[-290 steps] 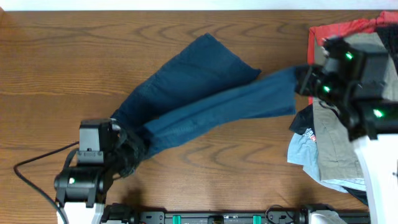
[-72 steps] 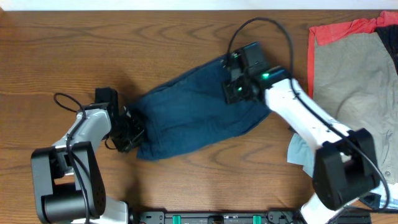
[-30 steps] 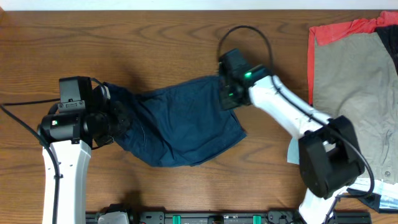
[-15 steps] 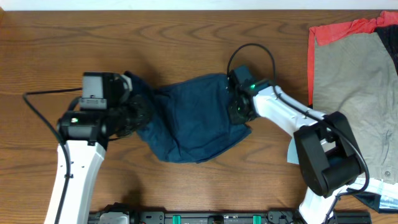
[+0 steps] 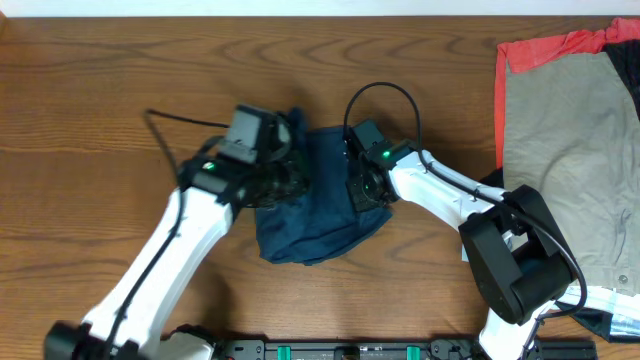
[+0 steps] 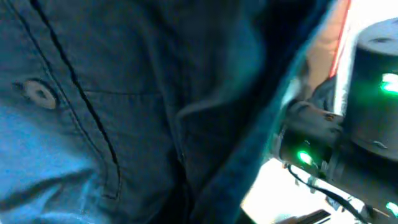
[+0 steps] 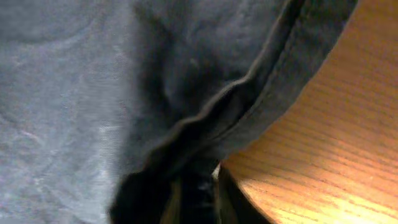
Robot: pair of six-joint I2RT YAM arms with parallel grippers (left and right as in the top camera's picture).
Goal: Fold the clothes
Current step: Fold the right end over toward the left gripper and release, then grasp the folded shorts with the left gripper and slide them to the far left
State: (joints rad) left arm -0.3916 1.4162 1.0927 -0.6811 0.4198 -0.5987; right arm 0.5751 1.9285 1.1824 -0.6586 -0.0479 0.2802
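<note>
Overhead shows navy shorts [image 5: 320,225] bunched between left gripper [image 5: 285,175] and right gripper [image 5: 360,190]. Right fingers [image 7: 239,202] pinch its hem; the left ones are nearly closed. Judged limp and light: hold seamed edges.

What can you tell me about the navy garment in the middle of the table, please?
The navy garment is dark blue woven cloth with stitched seams and a small button. It lies bunched and partly folded on the wooden table. The left gripper meets its left edge, and the right gripper seems to pinch its hemmed right edge.
</note>
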